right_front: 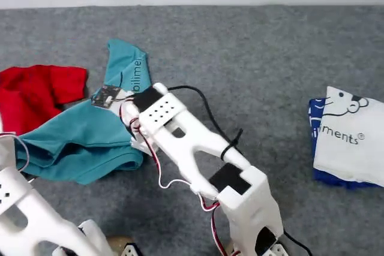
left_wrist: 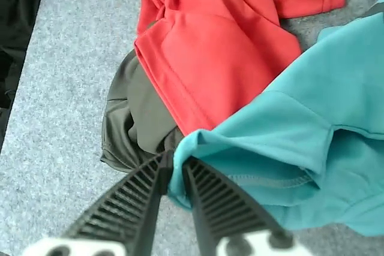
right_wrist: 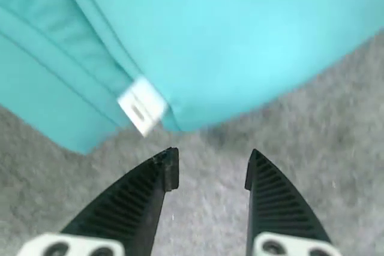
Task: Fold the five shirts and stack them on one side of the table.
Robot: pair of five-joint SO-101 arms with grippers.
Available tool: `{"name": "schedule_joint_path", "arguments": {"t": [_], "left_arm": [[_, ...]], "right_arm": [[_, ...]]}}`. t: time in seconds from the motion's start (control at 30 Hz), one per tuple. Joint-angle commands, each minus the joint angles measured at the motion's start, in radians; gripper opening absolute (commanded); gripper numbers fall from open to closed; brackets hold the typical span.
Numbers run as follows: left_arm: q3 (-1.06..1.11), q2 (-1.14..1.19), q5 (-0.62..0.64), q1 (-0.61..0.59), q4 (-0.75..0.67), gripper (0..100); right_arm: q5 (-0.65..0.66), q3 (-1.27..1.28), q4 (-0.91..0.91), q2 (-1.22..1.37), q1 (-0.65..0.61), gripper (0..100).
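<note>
A teal shirt lies crumpled at the table's left-centre, partly over a red shirt. My left gripper is shut on a corner of the teal shirt's hem, right beside the red shirt and an olive shirt tucked under it. My right gripper stands open just above the grey table, a short way off the teal shirt's edge with its white tag. In the high view, the right arm stretches from the front to the teal shirt.
A folded white shirt rests on a blue one at the table's right side. Grey felt covers the table. The left arm's base is at the front edge, left of the middle.
</note>
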Motion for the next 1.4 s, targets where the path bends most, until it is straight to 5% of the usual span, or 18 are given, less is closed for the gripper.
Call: {"name": "schedule_joint_path", "arguments": {"t": [0.0, 0.53, 0.73, 0.97, 1.37], "left_arm": [[-0.005, -0.031, -0.005, -0.008, -0.023, 1], [-0.005, -0.032, -0.005, -0.008, -0.023, 1], [-0.005, -0.032, -0.005, -0.005, -0.02, 1], [-0.015, -0.035, -0.005, 0.005, -0.017, 1], [-0.213, -0.028, 0.091, 0.414, 0.064, 1]], "right_arm": [[-0.009, -0.08, -0.004, 0.013, -0.036, 19.1], [-0.057, -0.166, -0.122, 0.223, 0.021, 18.0], [-0.048, -0.166, -0.13, 0.202, 0.035, 0.7], [0.072, -0.166, -0.11, 0.084, 0.128, 1.0], [0.344, -0.166, -0.039, -0.302, 0.341, 1.0]]}}
